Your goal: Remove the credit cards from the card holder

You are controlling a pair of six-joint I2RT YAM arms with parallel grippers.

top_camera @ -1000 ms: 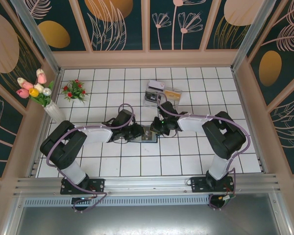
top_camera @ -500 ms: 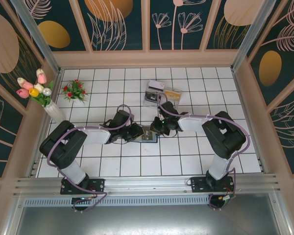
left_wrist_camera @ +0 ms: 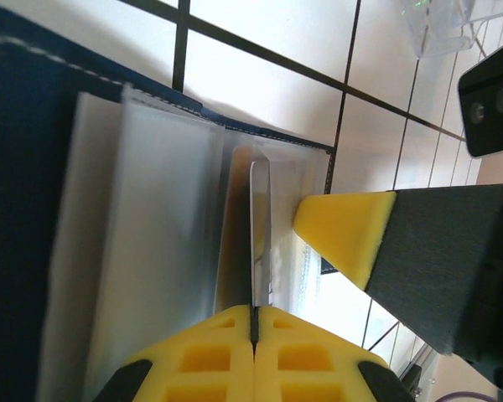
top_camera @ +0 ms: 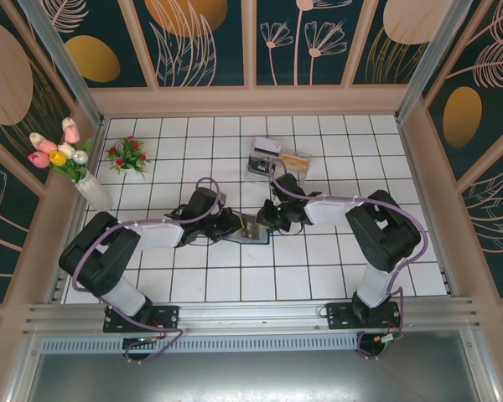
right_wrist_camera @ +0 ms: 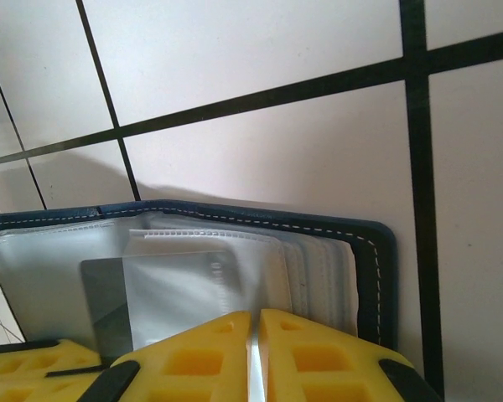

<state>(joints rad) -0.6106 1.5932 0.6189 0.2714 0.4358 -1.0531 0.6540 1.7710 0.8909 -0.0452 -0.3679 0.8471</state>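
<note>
Between the left gripper's (left_wrist_camera: 254, 316) yellow pads (left_wrist_camera: 210, 356), which are pressed together, a thin credit card (left_wrist_camera: 259, 234) is clamped by its near end. It is seen edge-on and stands up out of the card holder (left_wrist_camera: 17, 209). The rest of the card runs away from the pads into the holder's fan of clear sleeves (left_wrist_camera: 151, 218), with a tan tint showing along one face. Just beside that card, on the side away from the holder's navy cover, one yellow-tipped finger of the right gripper (right_wrist_camera: 251, 322) rests its point on the sleeves. In the right wrist view that gripper's pads (right_wrist_camera: 318, 352) are drawn almost together, with a pale sliver nipped between them. The sliver looks like a sleeve leaf of the card holder, whose stitched navy rim curves round just beyond the pads. A grey card (right_wrist_camera: 109, 306) shows through a sleeve beside that grip; whether it is the clamped one I cannot tell. From above, the holder lies open on the tiled table (top_camera: 318, 268), with the two grippers meeting over it from either side. A clear tray (top_camera: 264, 159) sits beyond the holder, well apart from it.
</note>
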